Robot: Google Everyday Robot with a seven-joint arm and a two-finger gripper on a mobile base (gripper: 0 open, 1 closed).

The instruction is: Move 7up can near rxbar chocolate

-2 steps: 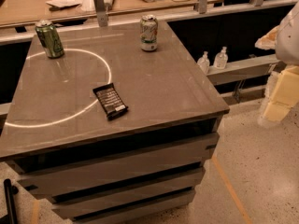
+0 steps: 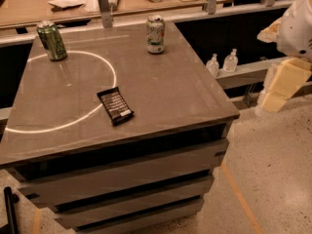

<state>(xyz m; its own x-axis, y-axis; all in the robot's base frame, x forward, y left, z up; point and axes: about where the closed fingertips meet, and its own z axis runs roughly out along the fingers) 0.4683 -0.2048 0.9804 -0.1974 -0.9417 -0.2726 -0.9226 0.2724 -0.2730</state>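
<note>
By far table [image 2: 170, 91] edge: 7up can [image 2: 155, 34]; end effector [image 2: 279, 87] off right.

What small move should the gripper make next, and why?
Probably reach in over the table toward the 7up can: the gripper hangs beyond the table's right edge, and the can stands upright near the back edge, well apart from the rxbar chocolate near the front.

Light: dim, warm.
Glare: bright ring [image 2: 115, 79] on table [image 2: 170, 96], well left of gripper [image 2: 280, 87].
Gripper: right edge, beside table, brightly lit.
</note>
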